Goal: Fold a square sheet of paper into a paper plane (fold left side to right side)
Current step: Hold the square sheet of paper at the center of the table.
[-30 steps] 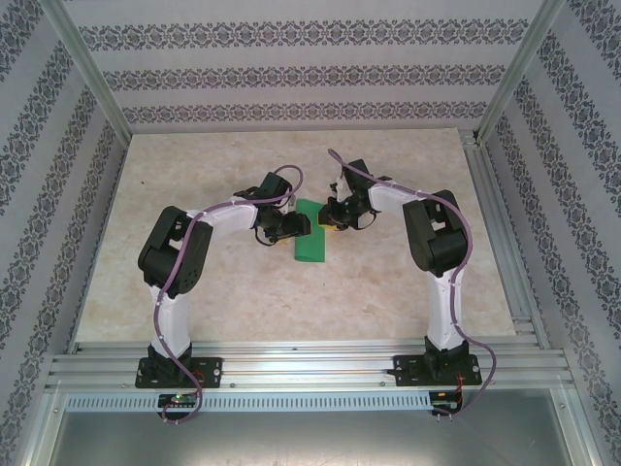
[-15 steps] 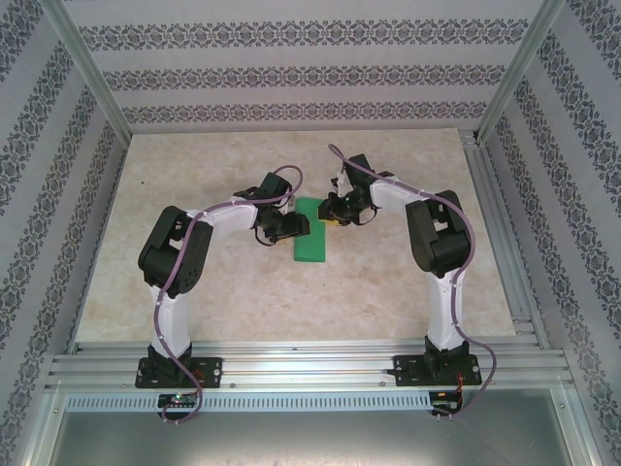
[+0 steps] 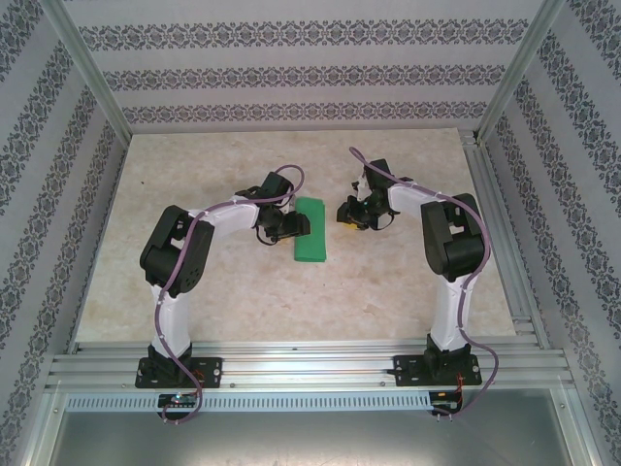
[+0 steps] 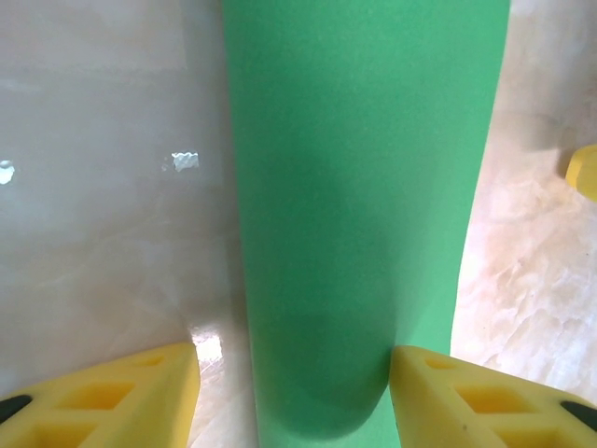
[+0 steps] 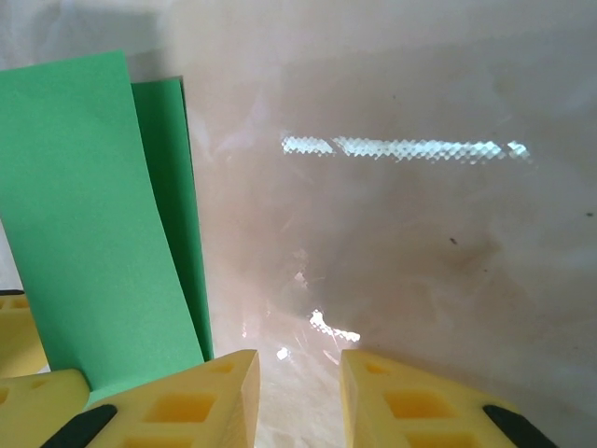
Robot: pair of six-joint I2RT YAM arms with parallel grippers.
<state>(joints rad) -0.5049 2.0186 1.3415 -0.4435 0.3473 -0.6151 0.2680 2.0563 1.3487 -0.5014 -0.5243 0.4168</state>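
Locate the square sheet of paper (image 3: 313,245): thin, matte, bright green, folded into a narrow rectangle. It lies flat near the centre of the glossy, marble-patterned tabletop (image 3: 194,291), with its long sides running toward the far edge. Patterned wallpaper (image 3: 291,76) and aluminium rails (image 3: 301,361) enclose the cell.

The left hand (image 3: 294,229) sits at the strip's left side. In its wrist view, the yellow fingers (image 4: 121,397) are apart and straddle the strip.

The right hand (image 3: 346,218) stands beside the strip, toward the right edge, with its fingers slightly apart and empty. Its wrist view shows two offset paper layers.

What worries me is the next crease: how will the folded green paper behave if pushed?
The green paper is probably floppy: its upper layer bows off the lower one. It would likely slide when pushed, since the table looks glossy. The loose fold may spring open.
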